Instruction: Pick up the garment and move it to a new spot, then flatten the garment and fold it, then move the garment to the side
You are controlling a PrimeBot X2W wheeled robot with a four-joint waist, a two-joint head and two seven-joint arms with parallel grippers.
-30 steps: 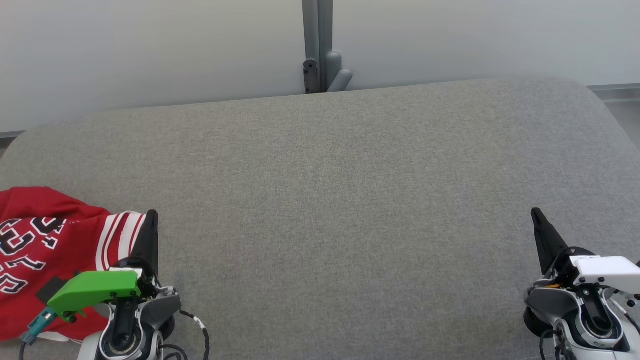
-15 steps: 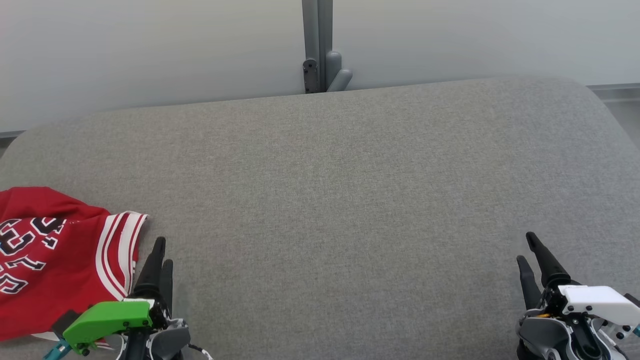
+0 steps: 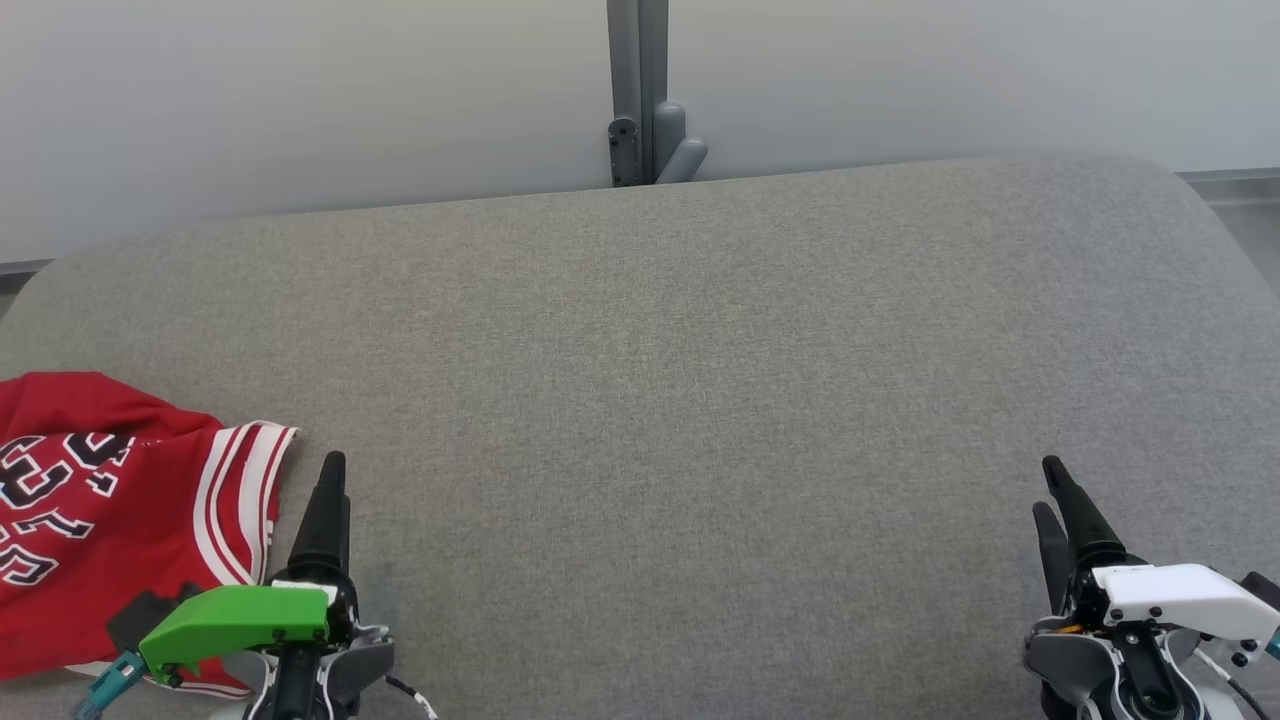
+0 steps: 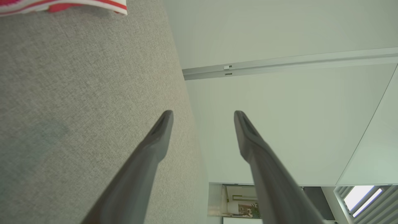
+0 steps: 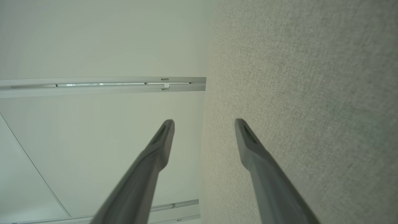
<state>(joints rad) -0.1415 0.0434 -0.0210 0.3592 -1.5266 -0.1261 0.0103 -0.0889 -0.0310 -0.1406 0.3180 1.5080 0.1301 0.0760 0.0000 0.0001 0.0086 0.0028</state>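
Grey upholstered cushion (image 3: pixel 680 380) is the work surface, with a pale wall (image 3: pixel 300 100) and a grey post (image 3: pixel 637 80) behind its far edge.

Red jersey (image 3: pixel 100 510) lies crumpled at the near left. It is cut off by the left edge of the head view, so I can't see its full outline. Black-and-white lettering faces up, and a red-and-white striped band (image 3: pixel 245 480) runs down its right side.

Left gripper (image 3: pixel 336 480) sits just right of that band, apart from the cloth, with fingers pointing far. Left wrist view shows the fingers spread wide with nothing between them. Right gripper (image 3: pixel 1046 488) is at the near right, well apart from the jersey, and its fingers are likewise spread and empty.

Handling, my read:
- Light, limp and probably slick knit. It will sag and bunch with no stiffness to lean on.
- Not fragile, so a firm pinch is fine. A shallow pinch on the smooth body fabric may slip out.
- Best hold is the striped band. It looks thicker than the body, it is the nearest edge to the left gripper, and it is raised a little off the cushion.
- One pinch there should be enough to carry it. Flattening will need both grippers on two separated points along an edge, and I can't pick those until more of the jersey is in view.
- Soft cushion gives under the tips, so come in low and shallow to avoid grabbing upholstery.
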